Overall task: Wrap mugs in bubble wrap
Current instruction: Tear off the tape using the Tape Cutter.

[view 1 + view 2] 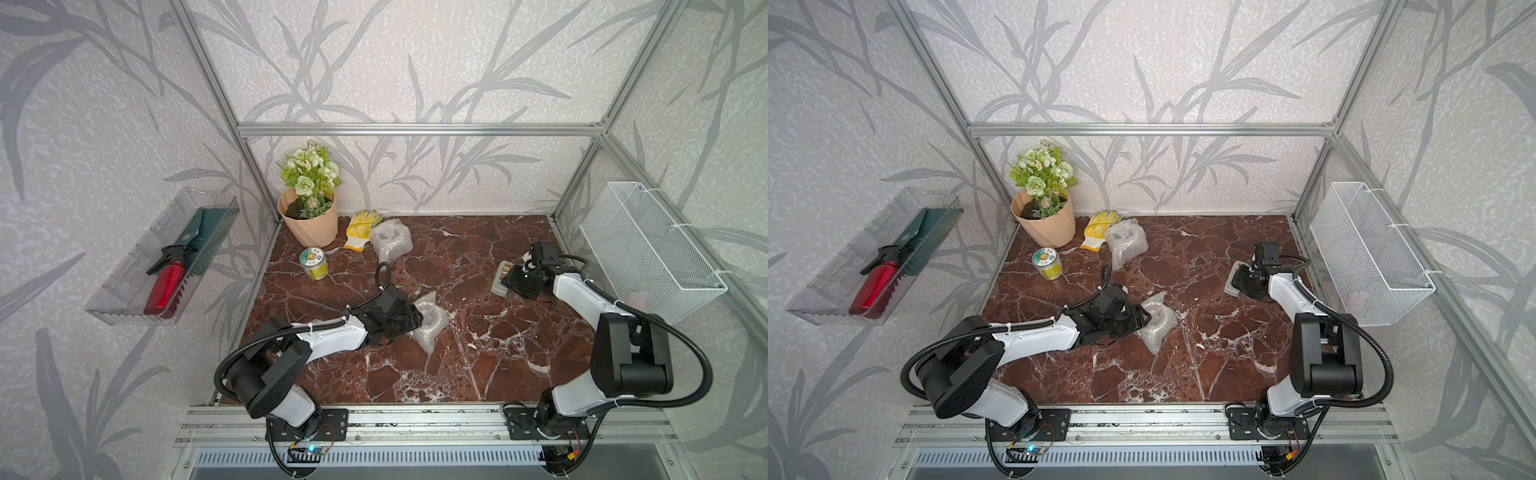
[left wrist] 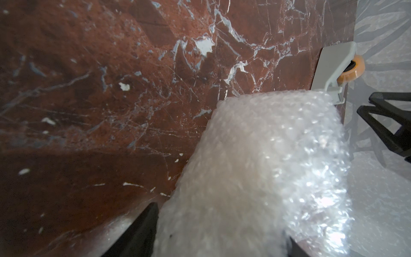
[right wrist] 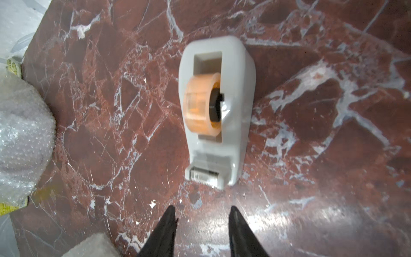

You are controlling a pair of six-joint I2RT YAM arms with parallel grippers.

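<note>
A bundle of bubble wrap [image 1: 430,324] [image 1: 1156,322] lies mid-table. My left gripper [image 1: 415,322] [image 2: 220,222] is shut on it, one black finger on each side in the left wrist view. A second bundle of bubble wrap [image 1: 390,241] [image 1: 1126,243] [image 3: 22,133] sits at the back beside the glove. The mugs are hidden; no bare mug shows. My right gripper [image 1: 508,279] [image 3: 201,209] hovers low at the right, open, with only bare table between its fingertips. It points at a grey tape dispenser [image 1: 498,284] [image 3: 240,111] just beyond them.
At the back left stand a flower pot [image 1: 309,224], a yellow-dotted glove [image 1: 361,228] and a small tin can [image 1: 314,264]. A white wire basket [image 1: 648,249] hangs on the right wall. A clear tray [image 1: 124,291] holding a red bottle hangs on the left wall.
</note>
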